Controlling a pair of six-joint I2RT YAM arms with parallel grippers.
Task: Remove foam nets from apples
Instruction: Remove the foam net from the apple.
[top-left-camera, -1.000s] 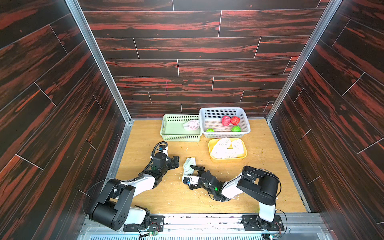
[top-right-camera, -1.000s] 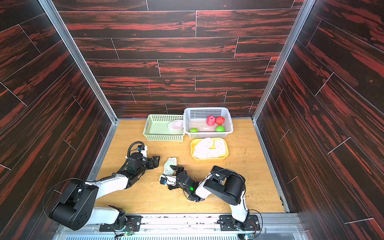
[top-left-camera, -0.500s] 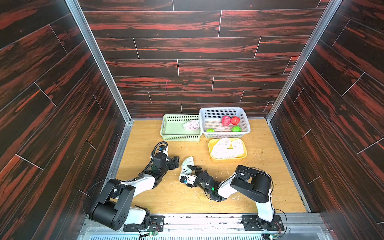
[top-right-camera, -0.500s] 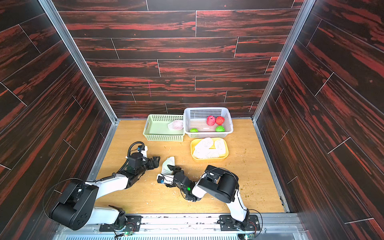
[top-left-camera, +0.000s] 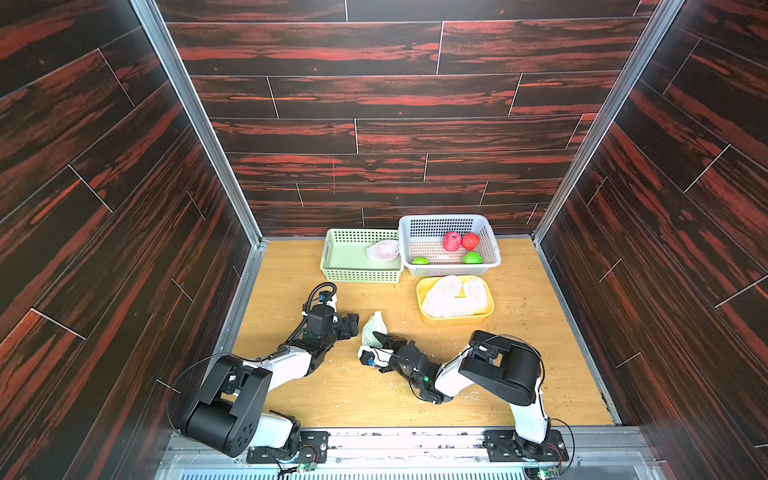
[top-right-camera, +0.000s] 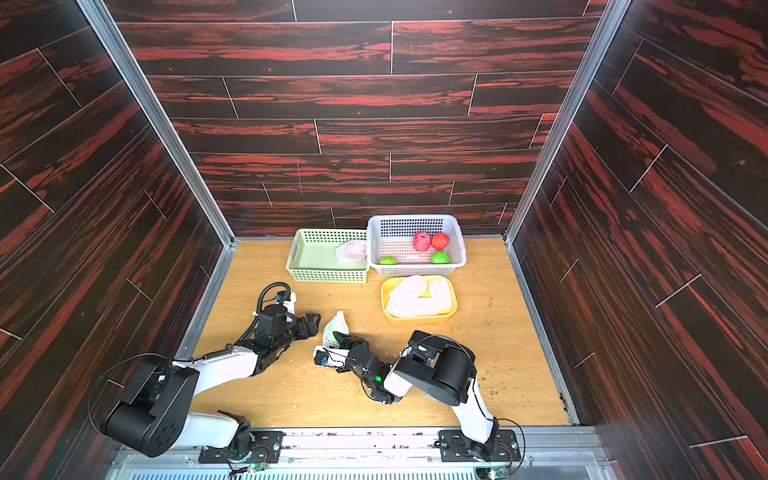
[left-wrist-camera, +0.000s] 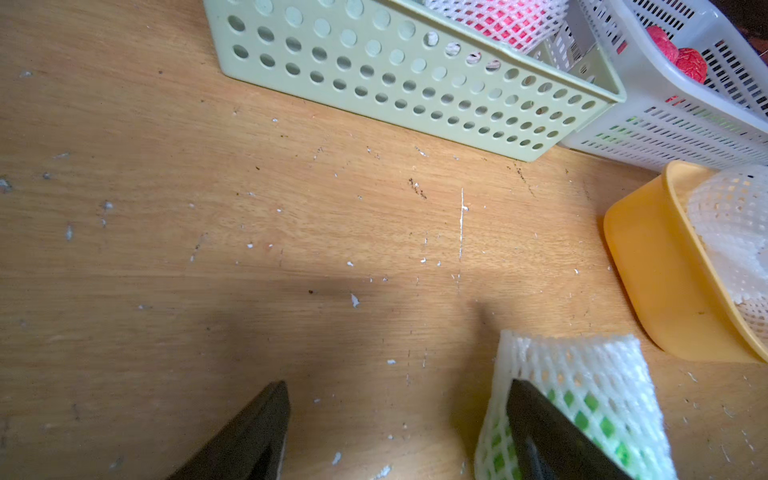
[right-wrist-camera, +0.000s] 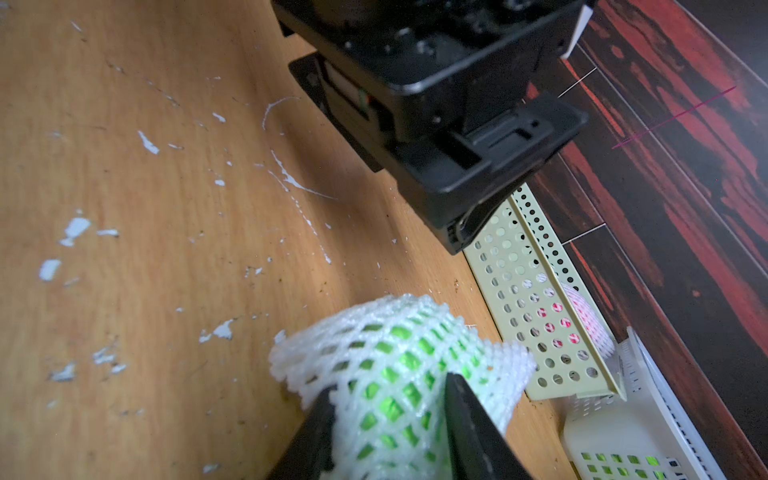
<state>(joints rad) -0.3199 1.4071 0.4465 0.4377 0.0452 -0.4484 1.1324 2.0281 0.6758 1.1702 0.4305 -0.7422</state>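
Wide open, empty: left gripper (left-wrist-camera: 397, 385). The white foam-mesh net (left-wrist-camera: 582, 365) stands just beside one finger, outside the jaws. Shift over and pinch only the loose collar. The round green apple (right-wrist-camera: 401, 332) inside it sits between the jaws of the right gripper (right-wrist-camera: 389, 385), pinched through the mesh. Likely best: right holds firm, left peels away slowly, since foam tears.

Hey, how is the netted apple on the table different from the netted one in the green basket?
The table apple shows green through its mesh; the basket apple shows red. The table apple sits on the bare table between the right hand's fingers; the basket apple lies untouched in the green basket. Both are wrapped in white foam nets.
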